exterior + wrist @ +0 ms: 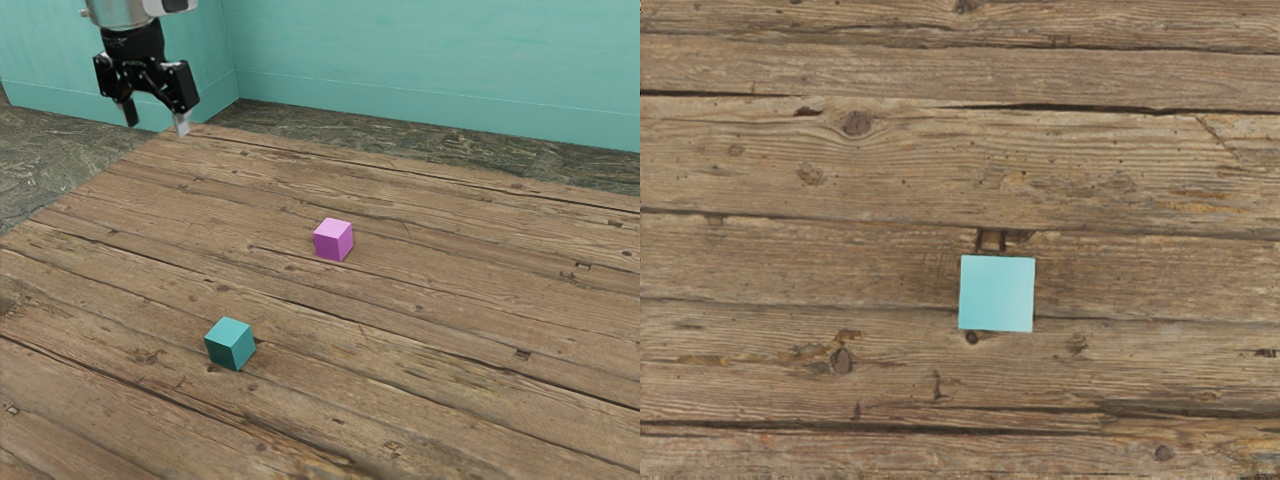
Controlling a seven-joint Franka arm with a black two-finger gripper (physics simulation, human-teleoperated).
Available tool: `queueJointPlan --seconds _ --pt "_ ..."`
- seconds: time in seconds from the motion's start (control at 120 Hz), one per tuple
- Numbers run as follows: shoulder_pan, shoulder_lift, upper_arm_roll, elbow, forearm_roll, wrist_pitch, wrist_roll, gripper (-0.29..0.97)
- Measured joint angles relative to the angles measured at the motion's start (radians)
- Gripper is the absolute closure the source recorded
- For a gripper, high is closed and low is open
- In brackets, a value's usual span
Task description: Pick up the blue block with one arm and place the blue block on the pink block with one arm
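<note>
A blue-green block [230, 343] rests on the wooden table, toward the front and the exterior view's left. The pink block [333, 239] sits farther back and to the exterior view's right of it, well apart. My gripper [154, 118] hangs high above the table at the exterior view's upper left, fingers apart with nothing between them. From the wrist camera I look straight down on the blue block's [997, 293] square top face, far below my hand.
The plank tabletop [450, 330] spreads wide around both blocks. A dark stone floor [50, 150] and teal walls [420, 50] lie beyond the table's back edge.
</note>
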Motion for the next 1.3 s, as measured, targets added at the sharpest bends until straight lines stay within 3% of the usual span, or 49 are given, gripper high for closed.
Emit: queueJointPlan --seconds 0.183,0.283,0.358,0.792,1.075,1.3 --pt "-0.005 0.0 0.005 0.019 0.001 -0.045 -0.021 0.0" --pt "0.004 -0.003 -0.003 0.239 -0.009 -0.102 -0.029 0.0" --pt "0.021 0.005 -0.018 0.303 -0.021 -0.132 -0.035 0.0" --pt "0.024 0.069 -0.026 0.312 -0.028 -0.175 -0.056 0.0" --pt "0.027 0.027 -0.062 -0.272 -0.024 0.155 -0.066 0.0" --pt "-0.009 0.024 -0.07 -0.493 -0.007 0.436 -0.069 0.0"
